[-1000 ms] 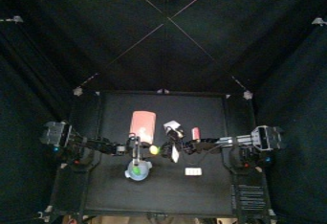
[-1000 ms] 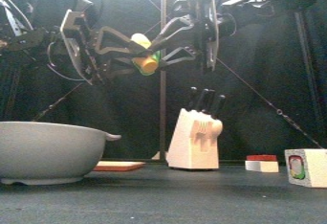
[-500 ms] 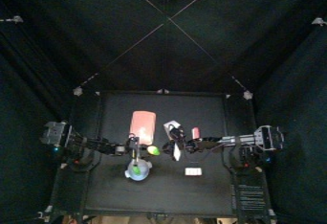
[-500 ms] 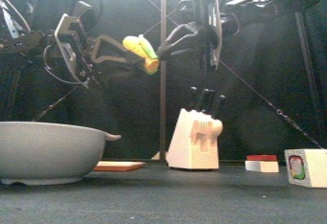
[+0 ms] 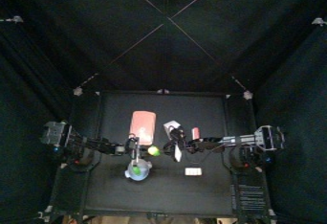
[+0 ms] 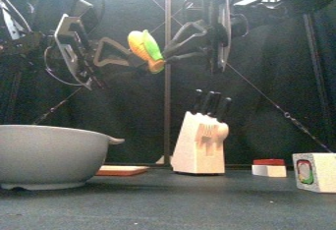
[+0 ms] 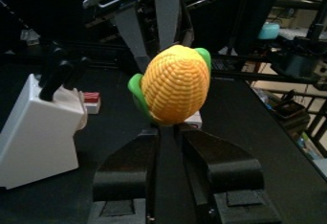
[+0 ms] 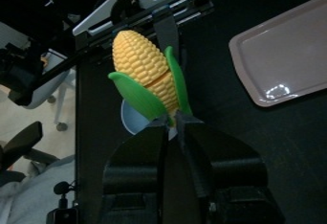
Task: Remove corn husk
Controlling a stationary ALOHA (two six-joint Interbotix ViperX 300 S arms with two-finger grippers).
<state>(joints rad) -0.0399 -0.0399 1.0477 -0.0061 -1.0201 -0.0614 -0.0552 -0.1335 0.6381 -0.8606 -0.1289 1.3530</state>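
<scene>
High above the table [image 6: 197, 200], the left gripper [image 6: 116, 60] and right gripper [image 6: 175, 49] meet at a yellow corn cob [image 6: 143, 48], both clamped on its base, where the green husk [image 8: 144, 96] stands peeled back in leaves.

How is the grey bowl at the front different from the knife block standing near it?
The grey bowl is low, wide and round; the knife block is tall, narrow and slanted. The bowl is grey-blue, while the block is pale cream with dark knife handles sticking out of its top. In the front view the bowl sits at the left and the block stands near the middle. Both rest on the black table, untouched, while the corn is held in the air above them.
</scene>
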